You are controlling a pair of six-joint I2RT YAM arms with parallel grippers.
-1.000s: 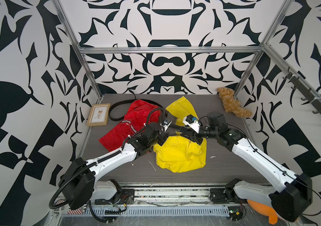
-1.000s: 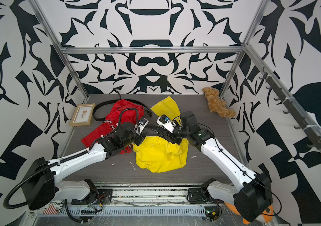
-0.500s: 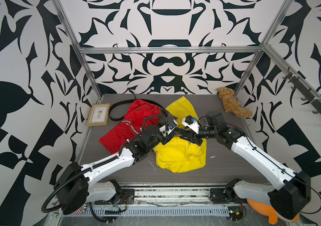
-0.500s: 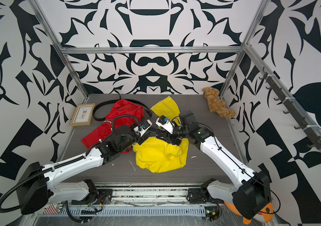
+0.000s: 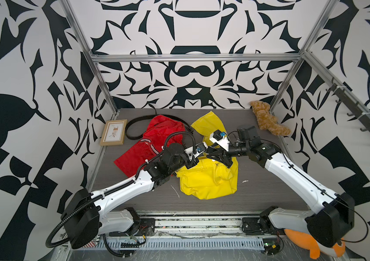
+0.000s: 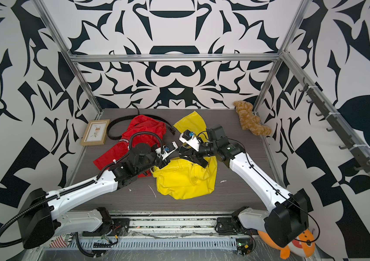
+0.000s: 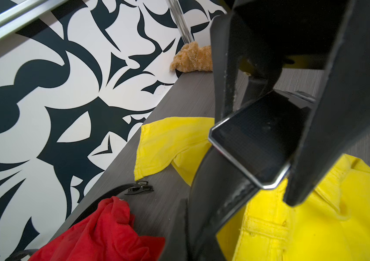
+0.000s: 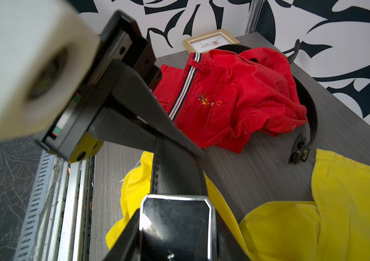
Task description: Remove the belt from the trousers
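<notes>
belt strap point(image 8: 175, 171) pinched by left gripper point(image 8: 177, 144), buckle point(image 8: 175, 223) clamped btwn right gripper point(image 7: 256, 153) fingers point(image 7: 315, 135); yellow trousers point(image 8: 349, 203) may be dragged if loops point(image 7: 267, 230) snag.

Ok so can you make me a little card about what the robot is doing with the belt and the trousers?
left claw: shut on the belt strap
right claw: gripping the buckle
belt: black, shiny buckle, held above the yellow trousers
threaded in loops: cannot tell
red trousers: crumpled, farther back
second belt: black, against the red trousers, untouched
also there: frame, teddy
</notes>
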